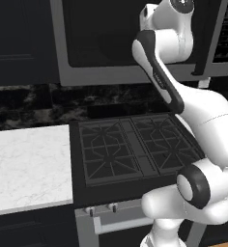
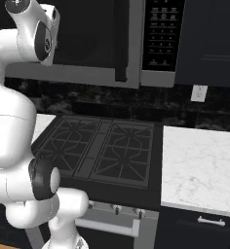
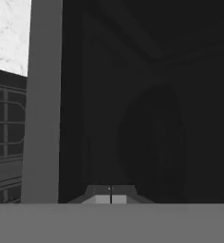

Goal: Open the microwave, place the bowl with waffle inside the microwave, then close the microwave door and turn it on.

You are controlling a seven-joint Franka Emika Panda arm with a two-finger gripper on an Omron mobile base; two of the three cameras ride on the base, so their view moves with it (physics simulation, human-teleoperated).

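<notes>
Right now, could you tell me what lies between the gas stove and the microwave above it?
In both base views, only the dark marbled backsplash lies between the stove and the microwave; nothing stands on the burners.

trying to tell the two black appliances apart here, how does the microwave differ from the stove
The microwave hangs high between dark cabinets; the stove sits low between white marble counters. The microwave has an upright dark glass door with a grey frame and a vertical bar handle; the stove has a flat top of black grates. The microwave's buttons are in a black panel on its right; the stove's knobs run along its front edge. Both are mostly dark with grey trim.
</notes>
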